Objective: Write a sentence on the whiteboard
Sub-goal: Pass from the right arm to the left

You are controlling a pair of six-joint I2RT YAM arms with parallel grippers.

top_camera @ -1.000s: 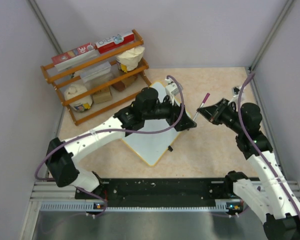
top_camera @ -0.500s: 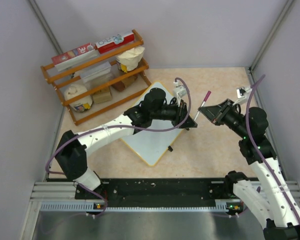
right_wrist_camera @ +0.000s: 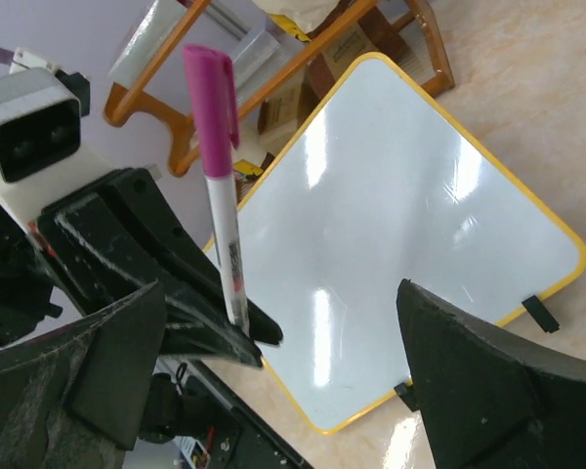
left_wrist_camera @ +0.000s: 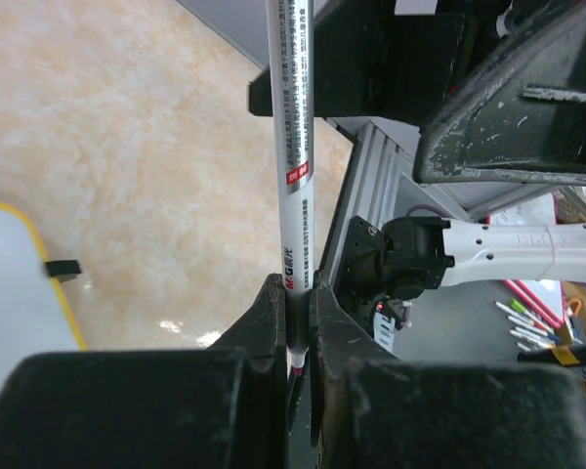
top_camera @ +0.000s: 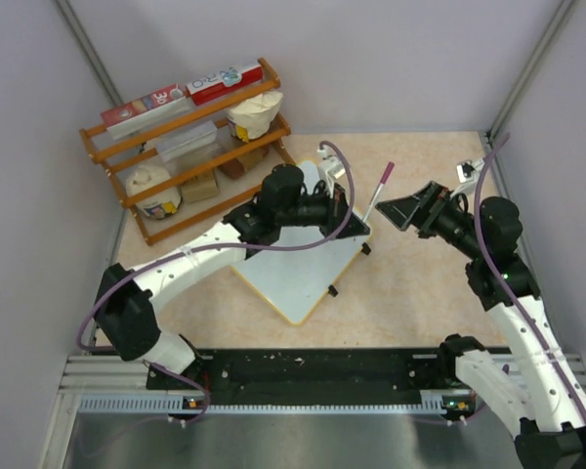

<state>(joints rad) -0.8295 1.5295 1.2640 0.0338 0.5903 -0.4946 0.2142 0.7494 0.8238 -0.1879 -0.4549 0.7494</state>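
Note:
The whiteboard (top_camera: pixel 303 272), white with a yellow rim, lies flat in the middle of the table; it also shows in the right wrist view (right_wrist_camera: pixel 400 244). My left gripper (top_camera: pixel 359 227) hovers over its right corner, shut on the lower end of a white marker (top_camera: pixel 374 198) with a magenta cap (right_wrist_camera: pixel 211 107). The marker stands tilted up and to the right. In the left wrist view the marker (left_wrist_camera: pixel 295 147) is pinched between the fingers of the left gripper (left_wrist_camera: pixel 295 298). My right gripper (top_camera: pixel 408 210) is open just right of the marker, touching nothing; its jaws stand wide apart, and the right gripper (right_wrist_camera: pixel 283 376) looks past the marker at the board.
A wooden rack (top_camera: pixel 117 161) with boxes and bags stands at the back left. Two black clips (top_camera: pixel 332 290) sit on the board's right edge. Walls close the table on three sides. Bare tabletop (top_camera: pixel 420 283) lies right of the board.
The left gripper has shut on the marker's lower end. The right gripper has opened and let the marker go. The marker has moved slightly left and stands more upright.

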